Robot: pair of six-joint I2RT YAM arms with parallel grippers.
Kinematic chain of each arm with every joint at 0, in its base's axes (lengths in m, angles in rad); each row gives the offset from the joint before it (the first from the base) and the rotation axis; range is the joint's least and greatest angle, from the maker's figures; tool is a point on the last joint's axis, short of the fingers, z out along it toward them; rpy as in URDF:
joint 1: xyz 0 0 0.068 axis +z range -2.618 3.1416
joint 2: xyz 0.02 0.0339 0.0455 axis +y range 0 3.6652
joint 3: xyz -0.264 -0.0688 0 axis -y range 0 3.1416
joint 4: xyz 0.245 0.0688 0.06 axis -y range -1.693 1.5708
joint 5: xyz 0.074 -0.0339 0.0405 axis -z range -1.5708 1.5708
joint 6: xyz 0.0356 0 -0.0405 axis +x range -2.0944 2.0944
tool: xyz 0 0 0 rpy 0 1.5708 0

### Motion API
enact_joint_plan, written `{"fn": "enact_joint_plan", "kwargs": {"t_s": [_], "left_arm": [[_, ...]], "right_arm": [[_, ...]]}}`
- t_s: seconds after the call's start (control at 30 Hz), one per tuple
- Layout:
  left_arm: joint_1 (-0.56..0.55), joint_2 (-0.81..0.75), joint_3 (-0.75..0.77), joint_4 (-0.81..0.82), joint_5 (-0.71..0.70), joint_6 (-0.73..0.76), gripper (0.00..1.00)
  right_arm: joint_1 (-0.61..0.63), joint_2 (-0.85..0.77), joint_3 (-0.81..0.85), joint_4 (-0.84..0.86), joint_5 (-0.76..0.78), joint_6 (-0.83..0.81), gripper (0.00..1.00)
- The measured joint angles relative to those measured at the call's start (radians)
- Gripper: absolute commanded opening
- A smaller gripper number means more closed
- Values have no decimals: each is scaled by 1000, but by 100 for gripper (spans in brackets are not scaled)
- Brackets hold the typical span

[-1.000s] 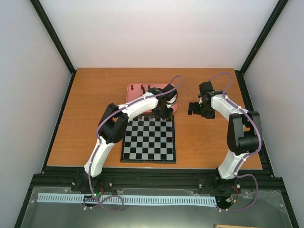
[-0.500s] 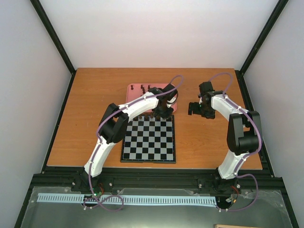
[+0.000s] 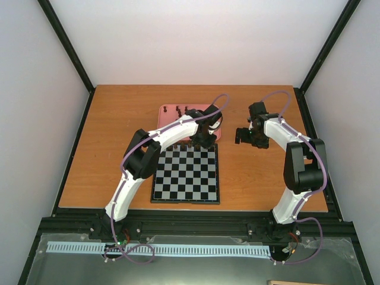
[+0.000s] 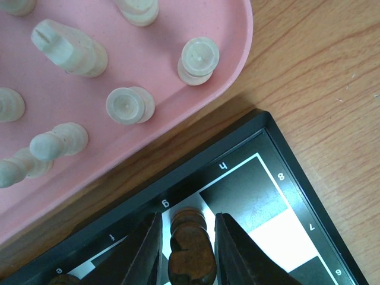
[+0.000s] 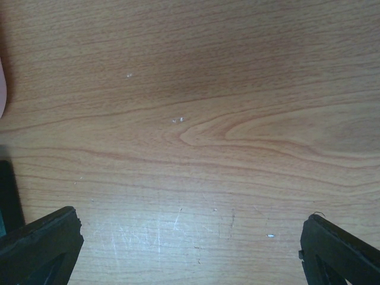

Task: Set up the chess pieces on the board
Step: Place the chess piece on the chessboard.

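Note:
A dark brown chess piece stands on a pale square in the board's back row, near its far right corner. My left gripper straddles this piece, open, with a thin gap on each side of it. From above, the left gripper hangs over the far edge of the board. Several cream pieces stand or lie in the pink tray. My right gripper is wide open over bare wood, holding nothing.
The pink tray lies just behind the board, with a few dark pieces at its far left end. The right gripper hovers right of the tray. Bare wooden table surrounds the board.
The left gripper's jaws have parted a little, letting go of the dark piece on the board. Neither arm has visibly shifted in the top view.

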Motion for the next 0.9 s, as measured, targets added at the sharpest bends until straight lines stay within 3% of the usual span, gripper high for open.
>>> {"fn": "enact_joint_plan", "kwargs": {"t_s": [0.53, 0.9], "left_arm": [[-11, -3, 11, -15, -14, 15, 49], [-23, -21, 68, -39, -29, 18, 54]], "right_arm": [[0, 0, 7, 0, -8, 0, 100], [0, 0, 8, 0, -18, 0, 100]]}}
